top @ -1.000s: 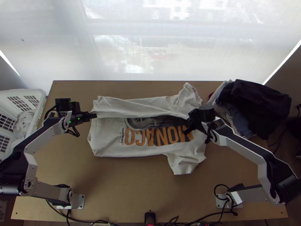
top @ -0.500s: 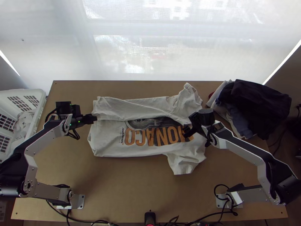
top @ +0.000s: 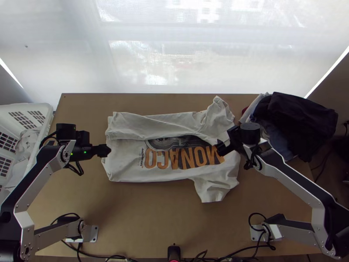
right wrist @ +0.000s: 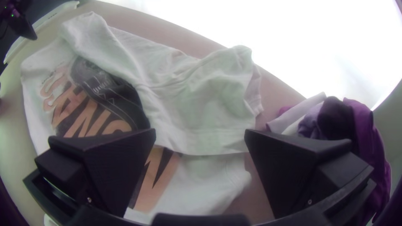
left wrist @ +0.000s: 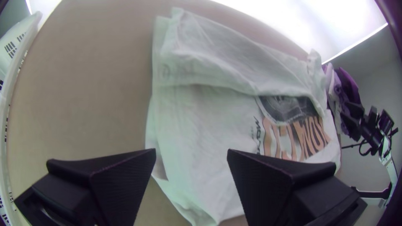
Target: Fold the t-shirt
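The shirt lies across the middle of the top view, its upper part folded down over some of the print, one sleeve poking out at lower right. The left gripper, centre left, is wide open at the shirt's left edge, holding nothing. The right gripper, right of centre, is also wide open and empty over the print.

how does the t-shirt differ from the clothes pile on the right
The t-shirt is off-white with orange lettering; the clothes pile is mostly dark, with some paler cloth.
The t-shirt lies mostly flat, its far side folded over part of the print; the clothes pile is bunched in a heap.
The t-shirt is one garment, while the clothes pile looks like several.
Both are fabric.
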`<act>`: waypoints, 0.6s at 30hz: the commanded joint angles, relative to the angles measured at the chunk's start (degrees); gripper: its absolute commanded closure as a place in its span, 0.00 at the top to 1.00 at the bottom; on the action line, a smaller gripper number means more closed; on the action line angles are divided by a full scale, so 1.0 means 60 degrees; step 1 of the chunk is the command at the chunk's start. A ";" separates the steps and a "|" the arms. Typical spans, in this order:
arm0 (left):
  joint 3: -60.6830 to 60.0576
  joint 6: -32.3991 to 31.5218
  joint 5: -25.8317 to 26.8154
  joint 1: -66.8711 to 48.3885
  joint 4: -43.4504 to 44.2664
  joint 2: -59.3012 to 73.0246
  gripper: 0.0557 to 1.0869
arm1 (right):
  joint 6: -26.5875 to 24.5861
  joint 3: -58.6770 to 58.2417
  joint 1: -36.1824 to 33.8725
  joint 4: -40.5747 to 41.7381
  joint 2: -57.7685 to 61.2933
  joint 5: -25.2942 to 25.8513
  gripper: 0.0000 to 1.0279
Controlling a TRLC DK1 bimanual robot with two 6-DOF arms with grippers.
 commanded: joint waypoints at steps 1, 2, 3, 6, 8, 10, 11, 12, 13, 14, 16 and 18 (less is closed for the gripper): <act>-0.0515 0.0064 0.0344 -0.0758 -0.1632 -0.0912 0.82 | 0.0063 0.0291 -0.0151 -0.1000 -0.1011 -0.0013 0.96; -0.0545 -0.0009 0.0344 -0.0890 -0.1764 -0.0912 0.82 | 0.0077 0.0335 -0.0165 -0.1147 -0.1128 -0.0013 0.96; -0.0589 -0.0112 0.0344 -0.1007 -0.1823 -0.0912 0.82 | 0.0077 0.0364 -0.0180 -0.1234 -0.1201 -0.0013 0.96; -0.0691 -0.0405 0.0344 -0.1373 -0.1808 -0.0883 0.82 | 0.0063 0.0423 -0.0224 -0.1498 -0.1435 -0.0013 0.96; -0.0750 -0.0507 0.0329 -0.1461 -0.1735 -0.0839 0.82 | 0.0048 0.0438 -0.0239 -0.1586 -0.1567 -0.0013 0.96; -0.0823 -0.0537 0.0227 -0.1446 -0.1618 -0.0824 0.82 | 0.0034 0.0467 -0.0239 -0.1674 -0.1684 -0.0013 0.96; -0.0882 -0.0551 0.0183 -0.1402 -0.1559 -0.0824 0.82 | 0.0034 0.0482 -0.0239 -0.1689 -0.1728 -0.0013 0.96; -0.0969 -0.0537 0.0139 -0.1344 -0.1515 -0.0795 0.82 | 0.0034 0.0482 -0.0239 -0.1703 -0.1772 -0.0013 0.96; -0.1057 -0.0507 0.0109 -0.1285 -0.1427 -0.0780 0.82 | 0.0034 0.0482 -0.0239 -0.1732 -0.1816 -0.0013 0.96; -0.1160 -0.0464 0.0065 -0.1212 -0.1310 -0.0751 0.81 | 0.0034 0.0482 -0.0239 -0.1806 -0.1860 -0.0013 0.96; -0.1292 -0.0420 0.0051 -0.1153 -0.1163 -0.0634 0.82 | 0.0048 0.0482 -0.0253 -0.1923 -0.1919 -0.0013 0.96; -0.1262 -0.0493 0.0065 -0.1226 -0.0958 -0.0458 0.82 | 0.0063 0.0408 -0.0283 -0.1967 -0.1992 -0.0013 0.96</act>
